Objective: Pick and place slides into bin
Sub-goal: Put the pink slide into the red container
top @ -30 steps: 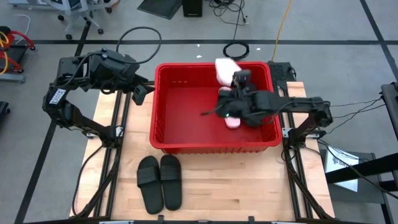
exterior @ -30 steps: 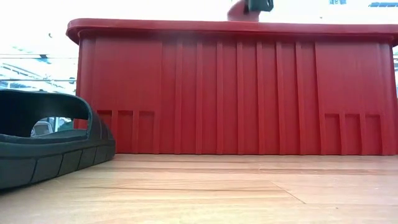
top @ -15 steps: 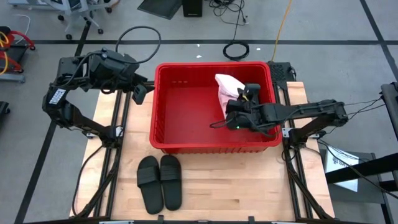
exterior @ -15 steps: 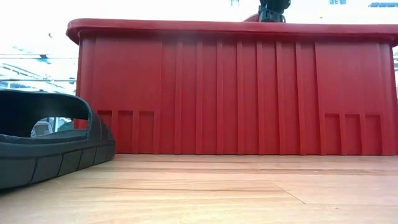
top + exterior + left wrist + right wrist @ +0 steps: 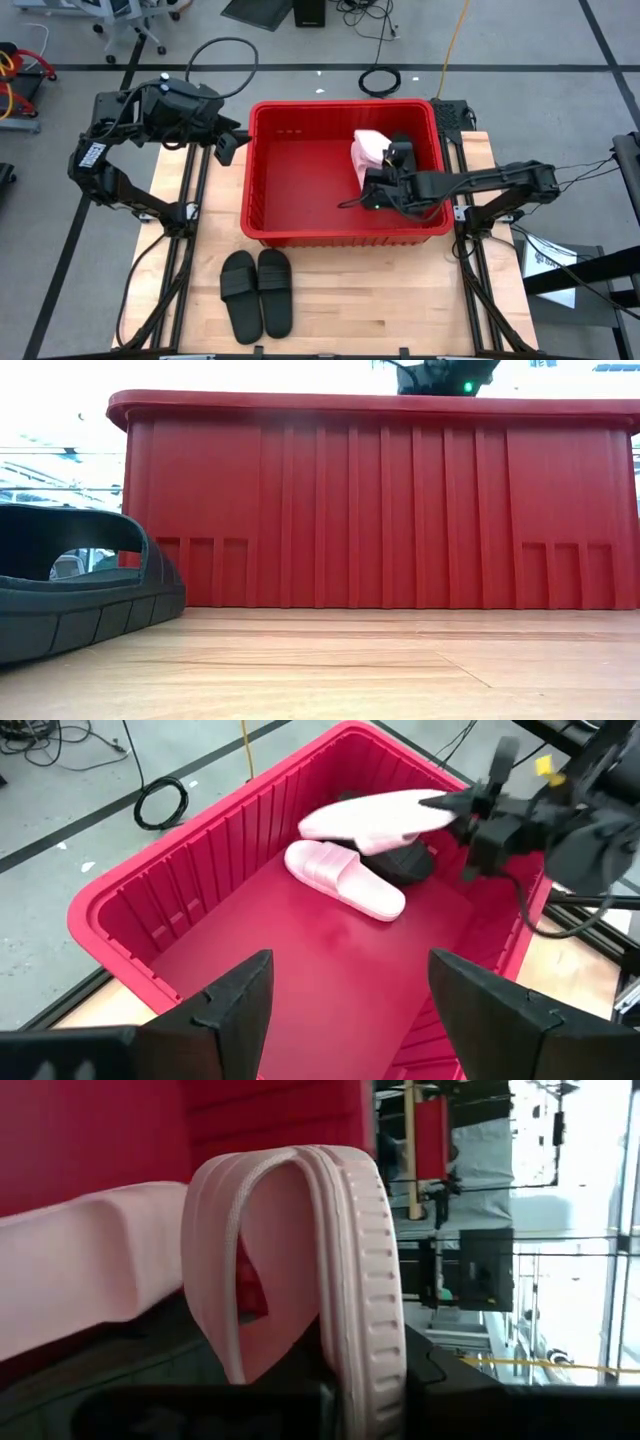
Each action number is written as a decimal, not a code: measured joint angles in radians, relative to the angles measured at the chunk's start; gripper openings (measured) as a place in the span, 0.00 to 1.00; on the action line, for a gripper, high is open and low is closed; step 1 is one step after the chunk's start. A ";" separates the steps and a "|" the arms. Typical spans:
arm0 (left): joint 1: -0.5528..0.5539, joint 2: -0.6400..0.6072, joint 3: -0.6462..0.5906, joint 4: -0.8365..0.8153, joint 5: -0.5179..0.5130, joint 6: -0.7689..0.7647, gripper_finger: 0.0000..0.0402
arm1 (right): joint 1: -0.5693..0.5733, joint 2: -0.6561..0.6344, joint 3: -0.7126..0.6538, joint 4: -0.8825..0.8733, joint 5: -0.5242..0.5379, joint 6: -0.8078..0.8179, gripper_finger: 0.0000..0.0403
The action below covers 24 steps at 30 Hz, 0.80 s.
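The left end effector (image 5: 226, 146) waits at the upper left of the high view, just outside the bin (image 5: 262, 170); in its wrist view its fingers (image 5: 232, 1002) stand wide apart and hold nothing. At the lower left, two black slides (image 5: 256, 292) lie side by side on the bench (image 5: 380, 300), near the bin's front wall; they are not packed yet. Inside the bin, one pink slide (image 5: 345, 880) lies flat on the red floor. To the right, the right end effector (image 5: 378, 182) is clenched on the other pink slide (image 5: 369, 152) and holds it up over the first one. To do this step well, it should go low, let go softly beside the flat slide, then lift straight up past the rim.
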 joint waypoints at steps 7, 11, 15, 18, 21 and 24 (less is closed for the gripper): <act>0.000 0.000 0.000 0.002 0.000 0.000 0.64 | -0.001 0.000 -0.131 0.120 -0.027 -0.042 0.05; 0.000 0.000 0.000 0.002 0.000 0.000 0.64 | -0.008 0.000 -0.172 0.174 -0.075 -0.040 0.05; 0.000 0.000 0.000 0.002 0.000 0.000 0.64 | -0.018 0.000 -0.221 0.263 -0.084 -0.107 0.05; 0.000 0.000 0.000 0.002 0.000 0.007 0.64 | -0.039 0.000 -0.255 0.325 -0.094 -0.183 0.05; 0.000 0.000 0.000 0.002 0.000 0.007 0.64 | -0.064 0.000 -0.281 0.369 -0.098 -0.242 0.05; 0.000 0.000 0.000 0.002 0.000 0.007 0.64 | -0.087 0.000 -0.287 0.397 -0.098 -0.265 0.05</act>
